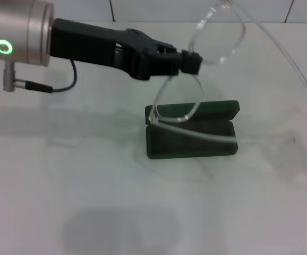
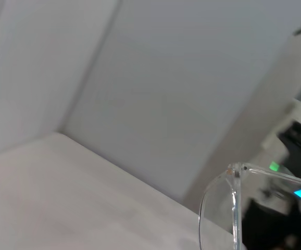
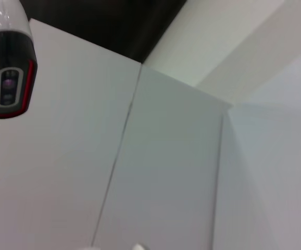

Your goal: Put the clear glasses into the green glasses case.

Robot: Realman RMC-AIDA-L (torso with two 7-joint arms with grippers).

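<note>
White tabletop (image 1: 90, 202) spreading below, tiled wall (image 1: 143, 9) behind. Clear glasses (image 1: 217, 37) hanging in the air above the green glasses case (image 1: 192, 137), one lens dipping near the raised lid, one thin arm passing in front of the dark lining, the other trailing off to the right. Left gripper (image 1: 192, 61) clamping the frame at the bridge, reaching in from the left. Case sitting open on the tabletop. Right gripper nowhere showing.

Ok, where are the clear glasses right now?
In the head view, the clear glasses hang mid-air from the left tool, above the open green glasses case, one arm passing in front of it.
</note>
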